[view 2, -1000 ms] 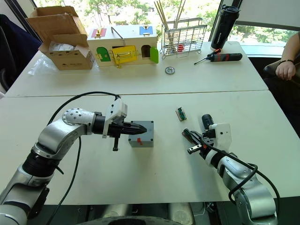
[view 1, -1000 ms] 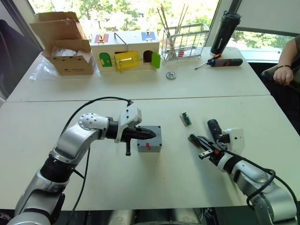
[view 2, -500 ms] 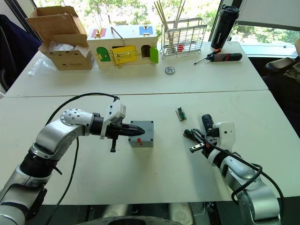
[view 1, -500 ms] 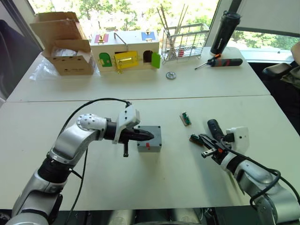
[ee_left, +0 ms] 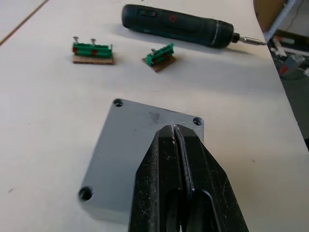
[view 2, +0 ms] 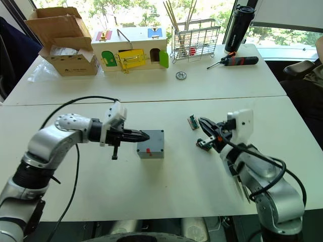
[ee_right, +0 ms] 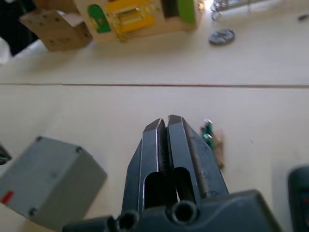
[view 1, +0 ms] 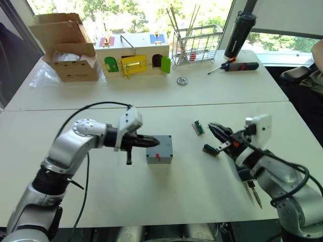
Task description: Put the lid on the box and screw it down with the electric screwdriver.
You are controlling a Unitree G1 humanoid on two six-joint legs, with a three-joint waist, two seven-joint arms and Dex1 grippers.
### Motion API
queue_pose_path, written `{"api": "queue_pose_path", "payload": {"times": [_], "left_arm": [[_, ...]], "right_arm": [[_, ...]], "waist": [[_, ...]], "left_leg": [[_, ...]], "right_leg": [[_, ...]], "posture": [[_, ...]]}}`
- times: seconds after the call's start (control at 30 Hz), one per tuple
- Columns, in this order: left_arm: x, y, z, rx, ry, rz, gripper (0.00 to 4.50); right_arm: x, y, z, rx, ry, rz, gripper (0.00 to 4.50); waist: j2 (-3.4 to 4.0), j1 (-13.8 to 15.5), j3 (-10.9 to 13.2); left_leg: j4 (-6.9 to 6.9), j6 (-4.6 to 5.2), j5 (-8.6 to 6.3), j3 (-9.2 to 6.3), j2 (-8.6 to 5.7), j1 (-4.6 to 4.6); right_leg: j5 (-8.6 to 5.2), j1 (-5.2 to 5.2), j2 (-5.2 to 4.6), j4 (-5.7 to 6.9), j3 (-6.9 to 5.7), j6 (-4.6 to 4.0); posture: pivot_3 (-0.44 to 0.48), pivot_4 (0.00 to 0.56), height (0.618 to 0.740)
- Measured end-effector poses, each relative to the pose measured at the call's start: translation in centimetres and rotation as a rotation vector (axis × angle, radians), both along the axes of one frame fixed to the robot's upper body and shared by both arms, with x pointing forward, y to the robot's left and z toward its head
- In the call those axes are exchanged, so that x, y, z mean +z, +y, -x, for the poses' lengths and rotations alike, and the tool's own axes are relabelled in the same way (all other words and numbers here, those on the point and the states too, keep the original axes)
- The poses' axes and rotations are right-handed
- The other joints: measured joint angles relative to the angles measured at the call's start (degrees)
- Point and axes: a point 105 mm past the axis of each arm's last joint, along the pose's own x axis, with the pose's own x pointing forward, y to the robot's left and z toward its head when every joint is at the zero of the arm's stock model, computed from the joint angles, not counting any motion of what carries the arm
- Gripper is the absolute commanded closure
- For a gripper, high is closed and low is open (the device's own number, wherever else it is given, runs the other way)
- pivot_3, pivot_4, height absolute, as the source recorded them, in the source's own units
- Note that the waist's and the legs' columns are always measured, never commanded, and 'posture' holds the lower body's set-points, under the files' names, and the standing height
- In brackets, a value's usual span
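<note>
The worktop [view 1: 166,201] carries the grey box [view 1: 159,154] near its centre. The lid [ee_left: 130,145] sits on the box with its edges flush, so I judge placement complete. The electric screwdriver [ee_left: 178,23] lies on the worktop to the right of the box, beneath my right forearm, held by neither tool. The left tool [ee_left: 173,128] is closed and empty, tips over the lid. The right tool [ee_right: 166,121] is closed and empty, raised near two green terminal blocks [ee_left: 93,51]. Remaining: pick up the screwdriver and fasten the corners.
</note>
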Motion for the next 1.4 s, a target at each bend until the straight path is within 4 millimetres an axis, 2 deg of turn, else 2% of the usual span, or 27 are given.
{"api": "queue_pose_path", "payload": {"times": [0.13,0.27,0.37,0.67,0.87,1.4], "left_arm": [[0.1,1.8,0.0,0.062,0.001,-0.028,4.5],[-0.9,2.6,0.2,0.117,0.029,-0.036,4.5],[-1.1,3.2,0.3,0.147,0.031,-0.041,4.5],[-1.0,3.0,0.6,0.155,0.028,-0.028,4.5],[-1.0,3.0,0.6,0.16,0.025,-0.028,4.5],[-0.9,2.8,0.6,0.156,0.025,-0.023,4.5]], "right_arm": [[-0.2,3.5,0.3,0.162,0.036,-0.008,4.44],[-1.9,5.0,-0.2,0.221,0.091,-0.008,4.44],[-2.8,5.3,-0.6,0.226,0.11,-0.004,4.44],[-3.6,6.0,-1.5,0.254,0.098,0.013,4.44],[-3.9,6.5,-1.3,0.27,0.098,0.014,4.44],[-5.4,6.3,-1.6,0.259,0.13,0.038,4.44]], "waist": [[0.0,0.26,0.0],[0.0,0.32,0.0],[0.0,0.24,0.0],[0.0,0.18,0.0],[0.0,0.2,0.0],[0.0,0.17,0.0]], "left_leg": [[0.0,-0.06,0.03,-0.02,-0.01,-0.03],[0.09,-0.11,0.07,-0.02,-0.06,-0.06],[0.05,-0.12,0.07,-0.02,-0.06,-0.06],[0.04,-0.15,0.09,-0.02,-0.06,-0.07],[0.04,-0.16,0.09,-0.02,-0.06,-0.08],[0.04,-0.16,0.1,-0.02,-0.06,-0.08]], "right_leg": [[0.0,0.0,-0.04,-0.02,-0.01,0.0],[0.0,0.01,-0.1,-0.02,-0.02,0.0],[0.0,-0.05,-0.1,0.0,-0.01,0.0],[0.0,-0.1,-0.09,0.04,-0.01,0.0],[0.0,-0.11,-0.1,0.05,-0.01,0.0],[0.0,-0.12,-0.09,0.06,-0.01,0.0]], "posture": [[0.0,0.15,0.74],[0.0,0.15,0.74],[0.0,0.15,0.74],[0.0,0.15,0.74],[0.0,0.15,0.74],[0.0,0.15,0.74]]}}
